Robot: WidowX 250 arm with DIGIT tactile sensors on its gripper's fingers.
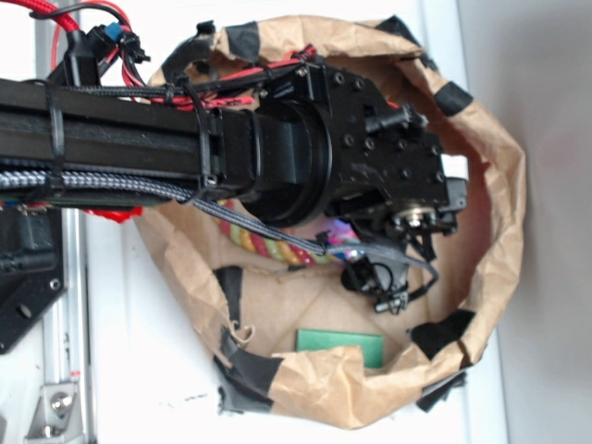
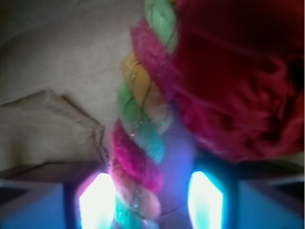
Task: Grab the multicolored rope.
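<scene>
The thick twisted rope of red, yellow and pale green strands [image 2: 138, 157] lies on the floor of the crumpled brown paper bag with black tape patches [image 1: 499, 185], just beside a red ruffled ball of fabric [image 2: 243, 86]. In the wrist view the end effector [image 2: 152, 200] stands open, its glowing fingertips [image 2: 97, 202] straddling the rope, nothing yet clamped. To do this well, I judge it should descend squarely over the rope's middle, keep clear of the red fabric, then close firmly. A flat green rectangular card [image 1: 339, 344] lies nearby. No brands or writing are legible.
</scene>
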